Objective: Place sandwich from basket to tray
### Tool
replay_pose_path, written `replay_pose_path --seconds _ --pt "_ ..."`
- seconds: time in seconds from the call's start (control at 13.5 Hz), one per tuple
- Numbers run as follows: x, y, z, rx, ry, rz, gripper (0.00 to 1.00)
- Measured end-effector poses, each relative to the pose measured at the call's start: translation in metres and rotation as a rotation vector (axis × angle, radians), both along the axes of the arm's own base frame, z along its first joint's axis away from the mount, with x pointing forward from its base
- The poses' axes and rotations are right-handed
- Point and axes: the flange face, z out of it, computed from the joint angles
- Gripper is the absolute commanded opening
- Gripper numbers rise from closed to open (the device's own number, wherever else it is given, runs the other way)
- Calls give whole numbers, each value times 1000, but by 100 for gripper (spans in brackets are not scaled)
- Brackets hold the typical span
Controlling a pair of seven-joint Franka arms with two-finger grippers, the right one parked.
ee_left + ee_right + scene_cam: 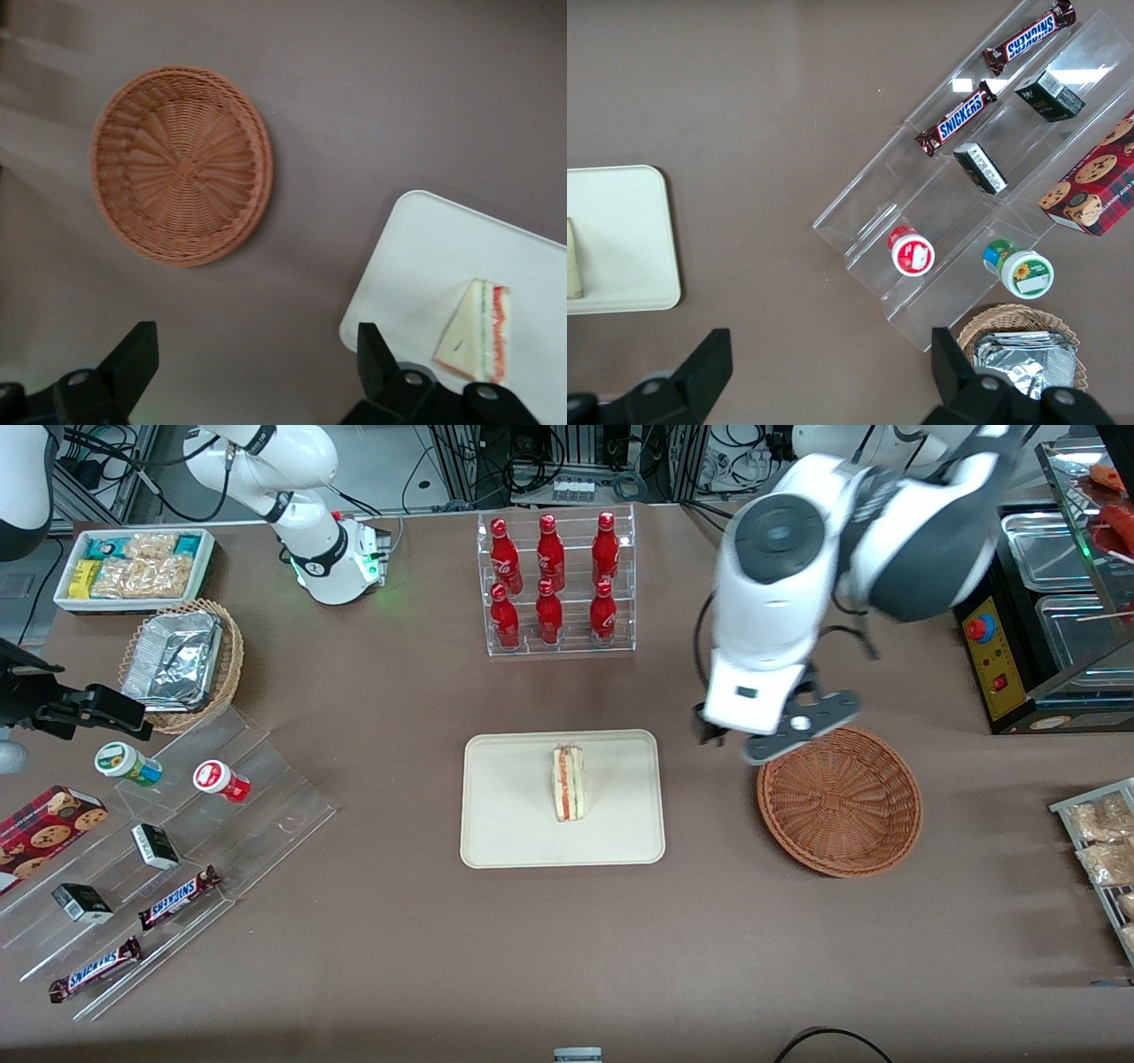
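Sandwich [568,783] standing on edge at the middle of the cream tray [505,833], reddish-brown basket [840,802] (nothing inside) beside the tray toward the working arm's end, gripper [769,737] raised above the table between tray and basket, fingers [133,359] spread wide, holding nothing.

We see even, bright overhead light on the brown table [567,957], with only soft, short shadows beside the tray [505,815] and the basket [840,801]. The foil trays [173,660] throw white glare. Above the basket, the gripper [766,740] and its arm look smeared with motion blur. In the left wrist view the basket [182,165] is slightly soft, and the table beside it shows blurred streaks.
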Motion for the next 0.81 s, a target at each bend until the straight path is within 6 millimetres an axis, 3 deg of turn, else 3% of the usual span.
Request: replay_pose_path --seconds 0.44,0.59,0.81 --pt "-4 131 68 -64 85 -132 99" --pt "-4 171 78 -90 105 -181 99" --pt "-9 216 84 -118 131 -290 99"
